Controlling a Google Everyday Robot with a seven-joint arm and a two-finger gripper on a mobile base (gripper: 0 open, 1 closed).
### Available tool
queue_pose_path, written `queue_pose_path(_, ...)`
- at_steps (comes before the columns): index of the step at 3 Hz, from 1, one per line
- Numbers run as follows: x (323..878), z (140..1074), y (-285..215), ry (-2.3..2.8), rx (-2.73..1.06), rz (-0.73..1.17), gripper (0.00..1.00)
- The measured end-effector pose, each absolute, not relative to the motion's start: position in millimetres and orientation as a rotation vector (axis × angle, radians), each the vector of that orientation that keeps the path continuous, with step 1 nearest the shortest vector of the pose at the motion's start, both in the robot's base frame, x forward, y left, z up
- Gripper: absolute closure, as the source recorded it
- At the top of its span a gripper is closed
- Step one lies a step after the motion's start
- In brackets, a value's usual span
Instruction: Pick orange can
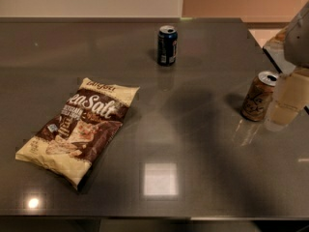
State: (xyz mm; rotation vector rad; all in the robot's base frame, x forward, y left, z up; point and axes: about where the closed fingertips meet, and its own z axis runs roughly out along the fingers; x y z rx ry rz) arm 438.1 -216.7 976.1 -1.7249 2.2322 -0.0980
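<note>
Orange can (259, 96) upright, top skyward; pincer (288, 103) just beside it, wide open.

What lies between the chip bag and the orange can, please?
Only bare table, per the camera view; the hand sits close beside the orange can.

dark glossy surface (203, 178) here, lights glinting off it. on the left a chip bag (79, 127) lies flat, brown and cream. toward the far edge a blue can (167, 45) stands upright, well apart from the bag. over on the right stands the orange can (258, 96), and the claw (288, 100) hangs just beside it, on its right.
</note>
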Motion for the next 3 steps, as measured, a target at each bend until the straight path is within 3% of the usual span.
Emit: queue_pose_path(3,473.8,968.3,-236.2,2.229,-1.624,-0.071,0.0)
